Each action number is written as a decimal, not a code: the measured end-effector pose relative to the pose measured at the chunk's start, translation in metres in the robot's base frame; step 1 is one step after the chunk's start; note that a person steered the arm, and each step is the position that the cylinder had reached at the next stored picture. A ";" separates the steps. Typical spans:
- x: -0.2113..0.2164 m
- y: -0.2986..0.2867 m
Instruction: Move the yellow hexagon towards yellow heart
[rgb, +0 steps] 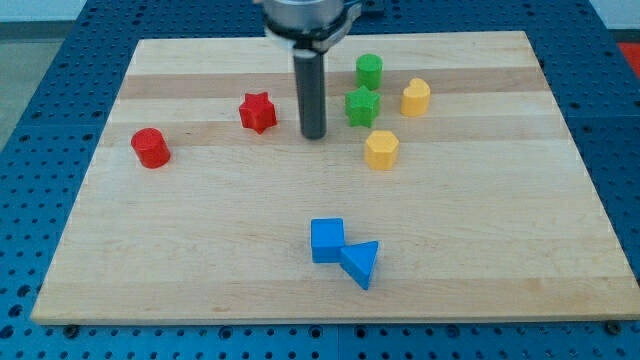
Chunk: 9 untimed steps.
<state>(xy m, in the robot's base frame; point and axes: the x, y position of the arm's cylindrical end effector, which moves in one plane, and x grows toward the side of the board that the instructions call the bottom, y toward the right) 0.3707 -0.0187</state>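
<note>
Yellow hexagon located right of centre on the worktop, below the green star and apart from it. Yellow heart up and to the view's right, near but not touching; which yellow block is which shape judged only tentatively, outlines small. My tip down on the board between red star and green star, left of and slightly above the hexagon, clear of it. Position judged workable for a push rightward, though a lower-left approach probably needed to send the hexagon up-right. No claw fitted: plain rod only, nothing to spread or pinch. Green cylinder above the green star; red cylinder far left; blue cube touching blue triangle near bottom. Upper arm cut off at top edge.
</note>
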 end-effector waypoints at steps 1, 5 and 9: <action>-0.013 0.000; -0.024 -0.092; -0.021 -0.112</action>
<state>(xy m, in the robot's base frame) 0.3497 -0.1309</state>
